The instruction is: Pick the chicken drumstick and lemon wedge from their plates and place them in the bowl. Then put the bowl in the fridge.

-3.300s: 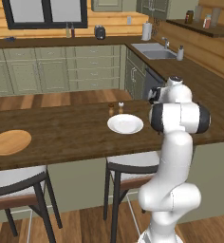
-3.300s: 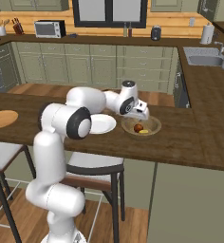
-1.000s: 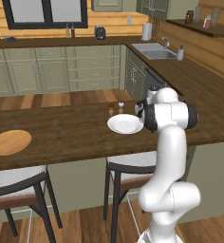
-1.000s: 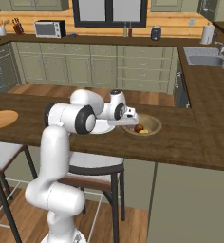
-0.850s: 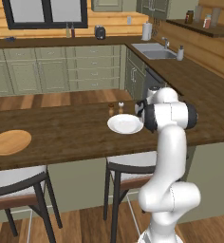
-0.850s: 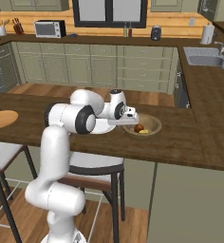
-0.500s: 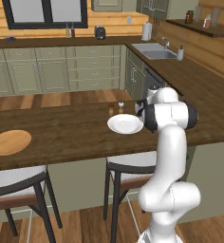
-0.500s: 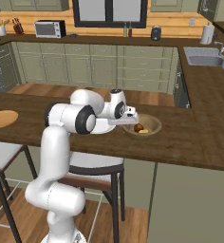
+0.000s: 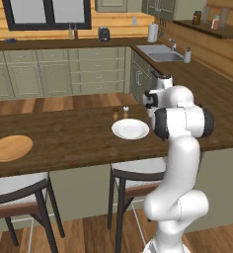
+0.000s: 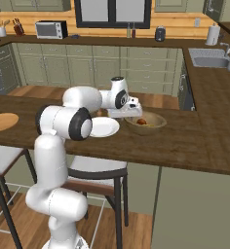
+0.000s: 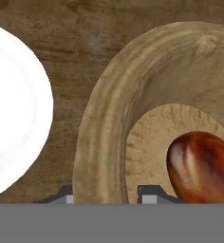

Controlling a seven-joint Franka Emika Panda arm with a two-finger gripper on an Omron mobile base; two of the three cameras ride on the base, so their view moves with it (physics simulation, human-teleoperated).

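Drumstick (image 11: 201, 167) inside wooden bowl (image 11: 104, 137)

The bowl (image 11: 104, 137) was light brown wood, the drumstick (image 11: 201, 166) glossy reddish-brown, one plate (image 11: 14, 109) white, the other (image 9: 10, 147) tan, the counter (image 11: 85, 42) dark grained wood.

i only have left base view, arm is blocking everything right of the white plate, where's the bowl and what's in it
Observer: The wooden bowl is held just off the counter beside the white plate, apart from it. The chicken drumstick lies inside.

Operator: is the lemon in there too

Observer: Yes, a sliver of the lemon wedge shows in the right base view; part of the bowl's inside is hidden.

Operator: where's the gripper

Observer: The gripper is low over the bowl; in the hand view one fingertip sits outside the rim, the other inside.

Operator: closed on it?

Observer: The tips straddle the rim wall and grip it.
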